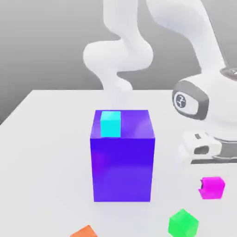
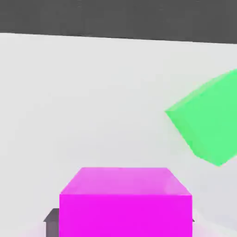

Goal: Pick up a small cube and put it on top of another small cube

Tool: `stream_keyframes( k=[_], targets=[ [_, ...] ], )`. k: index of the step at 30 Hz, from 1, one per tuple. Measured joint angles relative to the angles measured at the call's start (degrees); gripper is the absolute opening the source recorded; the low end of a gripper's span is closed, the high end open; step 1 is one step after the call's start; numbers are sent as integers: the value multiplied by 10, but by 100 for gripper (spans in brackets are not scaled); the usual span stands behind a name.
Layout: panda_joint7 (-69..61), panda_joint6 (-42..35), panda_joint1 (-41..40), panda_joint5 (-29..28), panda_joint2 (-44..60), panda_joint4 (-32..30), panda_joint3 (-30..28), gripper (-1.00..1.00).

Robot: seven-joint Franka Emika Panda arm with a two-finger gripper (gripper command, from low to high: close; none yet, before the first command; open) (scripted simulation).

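Note:
The small cube is bright magenta-pink and sits low near the table at the exterior view's right. My gripper reaches down onto it from the white hand above. Seen from the hand, the small cube lies close up, with a dark fingertip hugging one side. The gripper is shut on this cube. A small cyan cube rests on top of the big blue-violet block. A small green cube lies on the table just in front of the magenta one, and the green cube is tilted in the hand view.
An orange cube pokes in at the front edge of the exterior view. The white table stretches wide to the exterior view's left of the big block. The arm's white links rise behind the block.

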Motion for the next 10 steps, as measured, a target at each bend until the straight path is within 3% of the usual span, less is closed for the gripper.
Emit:
stream_keyframes(
  k=[2, 6, 7, 10],
  targets=[
    [-42, -13, -24, 8, -1, 13, -7, -100],
    [-30, 40, -16, -28, 64, 23, -35, -100],
    [-25, 52, -13, -35, 77, 24, -40, 100],
    [-25, 52, -13, -35, 77, 24, -40, 100]
  ],
)
